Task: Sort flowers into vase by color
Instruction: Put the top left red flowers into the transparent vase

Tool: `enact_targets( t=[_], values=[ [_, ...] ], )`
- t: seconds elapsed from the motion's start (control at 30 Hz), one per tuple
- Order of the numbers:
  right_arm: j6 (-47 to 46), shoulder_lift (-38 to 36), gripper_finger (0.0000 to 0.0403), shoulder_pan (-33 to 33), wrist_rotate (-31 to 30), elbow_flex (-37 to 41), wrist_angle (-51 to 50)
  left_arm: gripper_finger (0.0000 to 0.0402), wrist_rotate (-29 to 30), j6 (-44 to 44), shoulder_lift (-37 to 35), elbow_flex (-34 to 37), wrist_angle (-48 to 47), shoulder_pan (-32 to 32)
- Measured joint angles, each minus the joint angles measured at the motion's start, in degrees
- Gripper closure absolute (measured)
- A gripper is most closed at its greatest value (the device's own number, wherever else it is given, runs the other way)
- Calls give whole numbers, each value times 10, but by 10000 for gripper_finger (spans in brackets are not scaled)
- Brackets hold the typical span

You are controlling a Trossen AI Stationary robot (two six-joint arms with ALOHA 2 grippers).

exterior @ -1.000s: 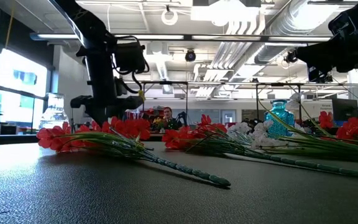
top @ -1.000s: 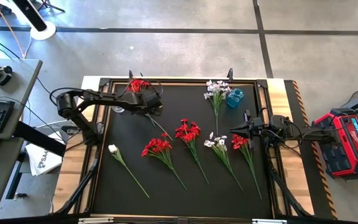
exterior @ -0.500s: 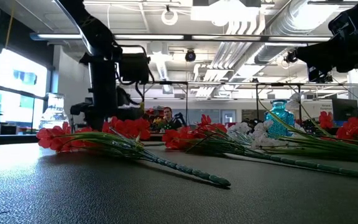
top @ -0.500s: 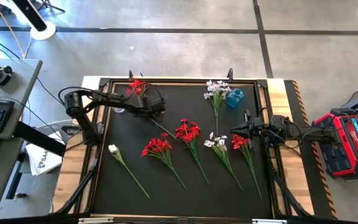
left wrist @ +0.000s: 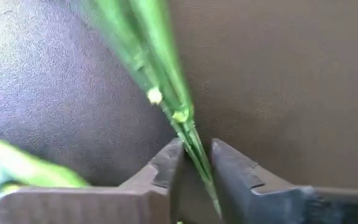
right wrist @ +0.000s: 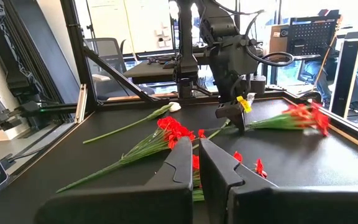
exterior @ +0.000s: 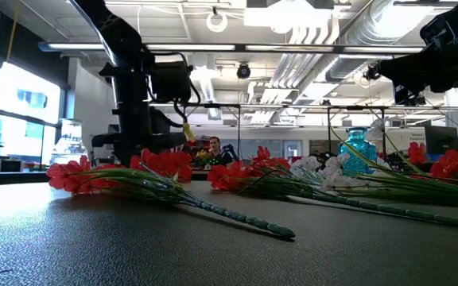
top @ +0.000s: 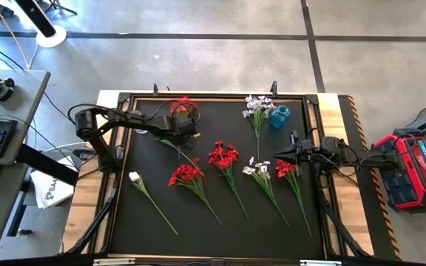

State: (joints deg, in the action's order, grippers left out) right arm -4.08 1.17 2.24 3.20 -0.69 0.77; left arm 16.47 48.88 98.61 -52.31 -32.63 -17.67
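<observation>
I have the left gripper (left wrist: 196,163) near the mat's far left corner, its fingers (left wrist: 166,168) pinched on the thin green stem of a red flower (top: 183,108); the blossom hangs just beyond the claw toward the far edge, the stem trailing out on its other side over the mat (top: 154,236). The right gripper (right wrist: 197,155) waits at the mat's right side with its fingers pressed together on nothing. The other red and white flowers (top: 224,157) lie on the mat between the two claws, and a white spray lies beside the blue vase (top: 279,116) at the far edge.
</observation>
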Motion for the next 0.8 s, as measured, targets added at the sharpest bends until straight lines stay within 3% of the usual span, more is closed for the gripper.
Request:
enact_targets(
  t=[0.17,0.33,0.53,0.67,0.8],
  values=[
    [0,0,402,0,0,0,0,395,16,-12,0,-4,5,2],
    [0,0,402,0,0,0,0,392,49,-52,-12,-25,17,22],
    [0,0,402,0,0,0,0,399,98,-150,-82,-26,104,61],
    [0,0,402,0,0,0,0,399,121,-232,-149,15,237,95],
    [0,0,402,0,0,0,0,400,102,-302,-228,102,423,110]
  ],
)
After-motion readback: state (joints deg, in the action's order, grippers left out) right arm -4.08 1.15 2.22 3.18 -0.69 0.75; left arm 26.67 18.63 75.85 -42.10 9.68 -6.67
